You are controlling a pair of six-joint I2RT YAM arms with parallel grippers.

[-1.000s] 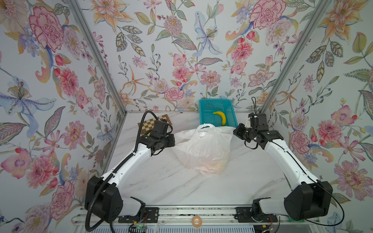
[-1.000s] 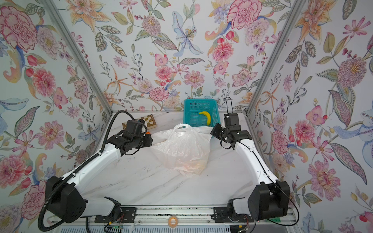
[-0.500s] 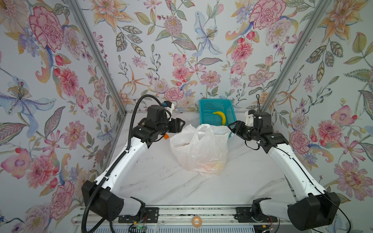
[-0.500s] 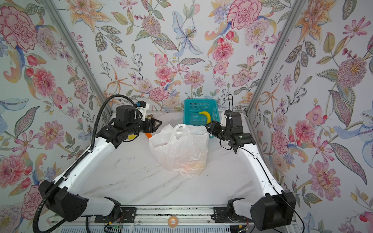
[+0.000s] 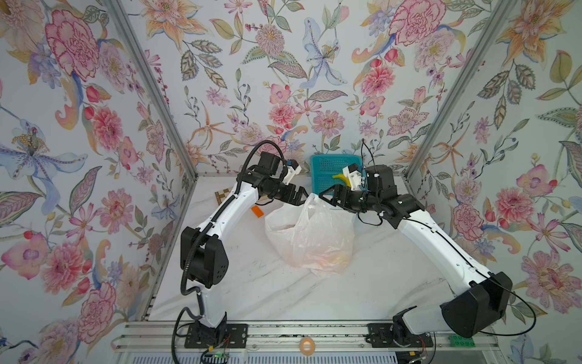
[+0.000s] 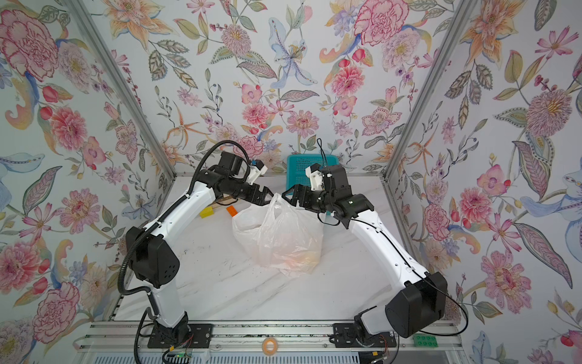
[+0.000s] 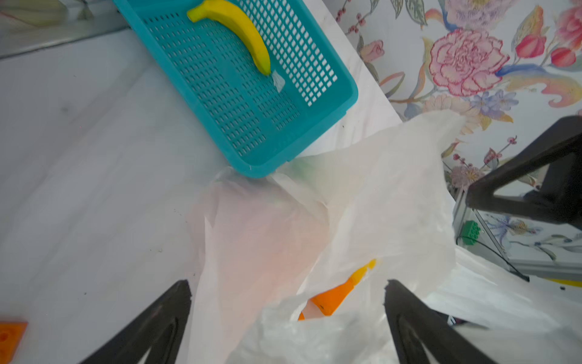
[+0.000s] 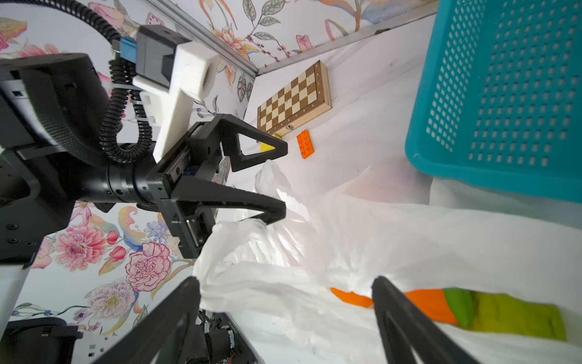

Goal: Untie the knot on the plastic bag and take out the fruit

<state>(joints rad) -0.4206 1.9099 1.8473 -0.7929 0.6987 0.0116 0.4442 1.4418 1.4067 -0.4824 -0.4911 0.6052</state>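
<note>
The left end effector (image 5: pixel 301 197) and right end effector (image 5: pixel 325 196) have both just let go. The plastic bag (image 5: pixel 310 239) between them seems untied, with the fruit (image 8: pixel 431 304) reachable.

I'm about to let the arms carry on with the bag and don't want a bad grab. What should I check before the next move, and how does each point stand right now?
1. Fingers of the left gripper open: ok.
2. Fingers of the right gripper open: ok.
3. The plastic bag resting on the table, not lifted: ok.
4. The knot undone: cannot tell. No tight bunch shows, but the bag's top is crumpled.
5. The fruit reachable: ok. Orange and green pieces show through a gap in the right wrist view.
6. Both grippers free of plastic: cannot tell. Film lies between the fingers.
</note>
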